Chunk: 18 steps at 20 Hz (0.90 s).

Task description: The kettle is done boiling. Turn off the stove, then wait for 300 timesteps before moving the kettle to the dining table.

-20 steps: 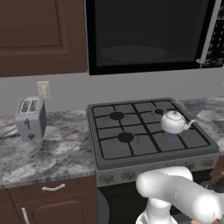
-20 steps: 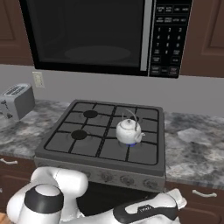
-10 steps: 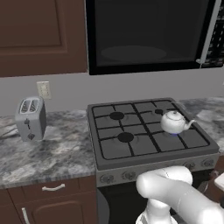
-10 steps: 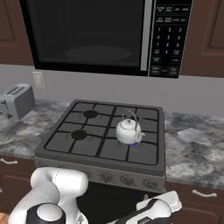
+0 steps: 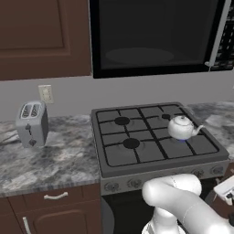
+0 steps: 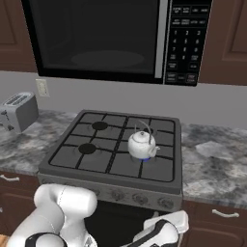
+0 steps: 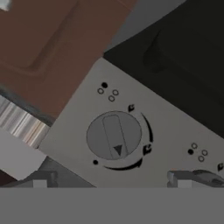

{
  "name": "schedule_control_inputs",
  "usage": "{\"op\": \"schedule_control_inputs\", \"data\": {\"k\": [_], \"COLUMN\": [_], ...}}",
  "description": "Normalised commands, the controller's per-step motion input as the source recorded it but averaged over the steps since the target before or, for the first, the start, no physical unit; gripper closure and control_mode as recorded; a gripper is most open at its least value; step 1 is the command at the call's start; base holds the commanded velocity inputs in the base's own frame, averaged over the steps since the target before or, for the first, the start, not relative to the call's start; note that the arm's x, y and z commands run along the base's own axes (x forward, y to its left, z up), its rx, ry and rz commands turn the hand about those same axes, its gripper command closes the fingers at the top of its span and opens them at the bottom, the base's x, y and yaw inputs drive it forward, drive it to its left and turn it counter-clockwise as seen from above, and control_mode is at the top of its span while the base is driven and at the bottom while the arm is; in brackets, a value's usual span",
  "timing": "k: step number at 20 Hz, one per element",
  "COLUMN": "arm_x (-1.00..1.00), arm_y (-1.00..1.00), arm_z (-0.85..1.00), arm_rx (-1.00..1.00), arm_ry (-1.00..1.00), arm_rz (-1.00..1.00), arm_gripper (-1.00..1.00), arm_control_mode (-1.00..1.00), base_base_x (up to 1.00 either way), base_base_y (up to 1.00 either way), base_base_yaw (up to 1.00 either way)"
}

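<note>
While the kettle sits unmoved over blue flame, the lowered gripper, jaws wide, now faces the stove knob.

Stove carries the kettle — counter, a toaster.

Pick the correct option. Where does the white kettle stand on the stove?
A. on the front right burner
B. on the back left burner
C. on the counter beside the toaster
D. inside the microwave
A: the kettle stands over a blue flame on the stove, front right burner.
</note>
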Motion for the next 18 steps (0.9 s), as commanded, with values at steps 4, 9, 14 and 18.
{"op": "schedule_control_inputs", "data": {"k": [4, 9, 14, 18], "arm_x": [0.22, 0.32, 0.12, 0.00], "arm_y": [-0.05, -0.03, -0.06, -0.03], "arm_z": [-0.10, -0.01, -0.10, -0.08], "arm_rx": [-0.07, -0.02, 0.00, 0.00], "arm_ry": [0.00, -0.02, -0.03, -0.06], "arm_rz": [-0.04, -0.01, 0.00, 0.00], "arm_gripper": [-1.00, -1.00, -1.00, -1.00], "arm_control_mode": [-1.00, -1.00, -1.00, -1.00], "base_base_x": [0.00, 0.00, 0.00, 0.00], "base_base_y": [0.00, 0.00, 0.00, 0.00], "base_base_yaw": [0.00, 0.00, 0.00, 0.00]}}
